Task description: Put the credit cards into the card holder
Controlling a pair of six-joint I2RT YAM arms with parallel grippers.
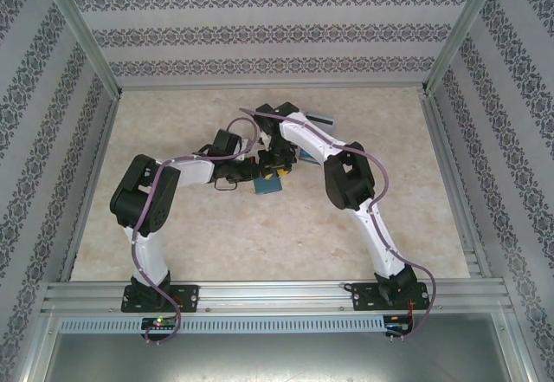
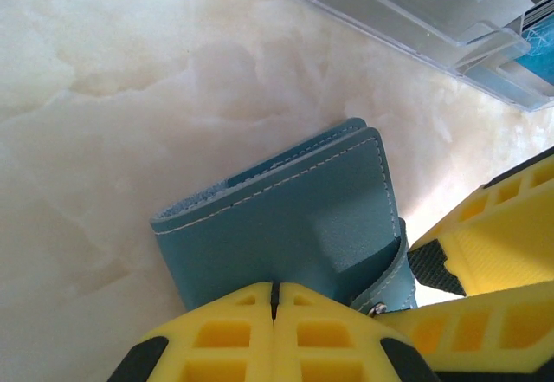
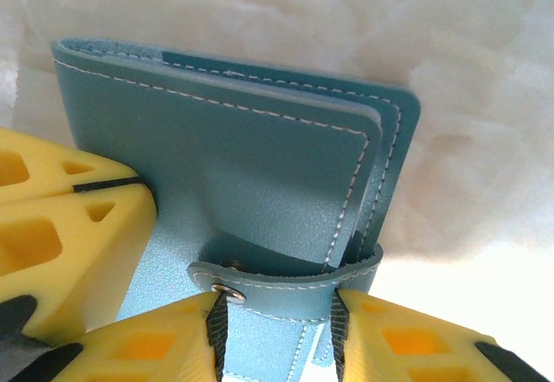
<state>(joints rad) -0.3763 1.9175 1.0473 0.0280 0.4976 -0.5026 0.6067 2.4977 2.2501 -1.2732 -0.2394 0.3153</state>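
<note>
The left gripper (image 2: 273,300) is shut and empty over the card holder (image 2: 294,226), its fingers almost meeting. The right gripper (image 3: 275,321) is narrowly parted, its fingertips at the holder's snap strap (image 3: 286,271). The folded holder is over the middle of the table (image 1: 260,243).
</note>
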